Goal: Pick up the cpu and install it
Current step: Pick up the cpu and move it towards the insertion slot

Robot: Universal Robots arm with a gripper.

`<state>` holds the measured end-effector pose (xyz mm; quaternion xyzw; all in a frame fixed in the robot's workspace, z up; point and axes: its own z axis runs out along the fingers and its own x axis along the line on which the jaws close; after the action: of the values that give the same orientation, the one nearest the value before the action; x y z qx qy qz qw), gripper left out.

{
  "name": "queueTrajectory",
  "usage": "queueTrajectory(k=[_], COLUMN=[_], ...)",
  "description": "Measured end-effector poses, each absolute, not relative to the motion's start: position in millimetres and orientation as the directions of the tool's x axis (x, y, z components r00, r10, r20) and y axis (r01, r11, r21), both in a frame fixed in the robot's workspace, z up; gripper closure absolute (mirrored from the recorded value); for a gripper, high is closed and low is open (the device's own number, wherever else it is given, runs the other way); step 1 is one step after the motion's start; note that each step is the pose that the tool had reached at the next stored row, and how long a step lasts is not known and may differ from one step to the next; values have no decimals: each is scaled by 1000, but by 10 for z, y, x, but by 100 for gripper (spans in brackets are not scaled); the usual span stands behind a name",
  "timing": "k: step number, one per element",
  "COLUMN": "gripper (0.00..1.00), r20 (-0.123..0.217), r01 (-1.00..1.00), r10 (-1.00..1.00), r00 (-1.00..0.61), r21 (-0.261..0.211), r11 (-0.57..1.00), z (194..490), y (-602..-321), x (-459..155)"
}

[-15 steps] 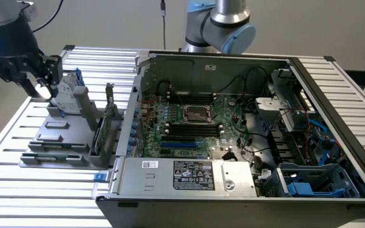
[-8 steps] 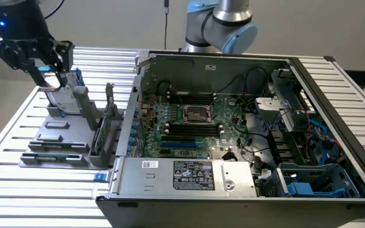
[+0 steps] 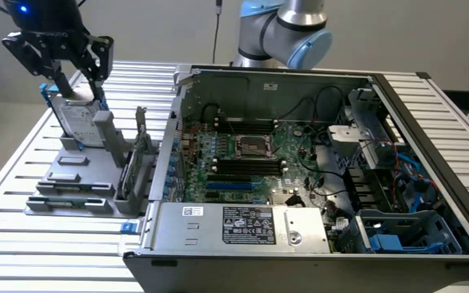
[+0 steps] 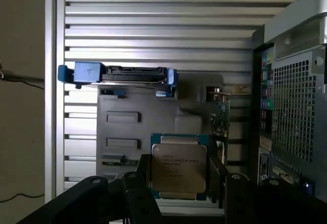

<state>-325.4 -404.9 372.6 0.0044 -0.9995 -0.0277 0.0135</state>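
The hand (image 4: 180,175) grips the cpu (image 4: 179,167) by two opposite edges, silver top towards the wrist camera, so the pick-up looks done. Behind the chip is the grey holder tray (image 3: 71,183) with the hard drive (image 3: 80,119) standing in it. The tray rests on the slatted surface (image 3: 14,244) at the exterior view's left, and the hand hangs above it. Farther off, the open computer case (image 3: 243,229) shows its socket (image 3: 251,147) on the motherboard, well apart from the chip, so I judge the install itself not yet done.
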Motion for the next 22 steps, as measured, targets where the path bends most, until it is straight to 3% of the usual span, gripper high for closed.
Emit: queueTrajectory(k=[22], gripper=[46], r20=[35], r01=[-8], r10=[-10], r00=[-999], r21=[56], r11=[998], z=[3816], y=[-4029], x=[-2251])
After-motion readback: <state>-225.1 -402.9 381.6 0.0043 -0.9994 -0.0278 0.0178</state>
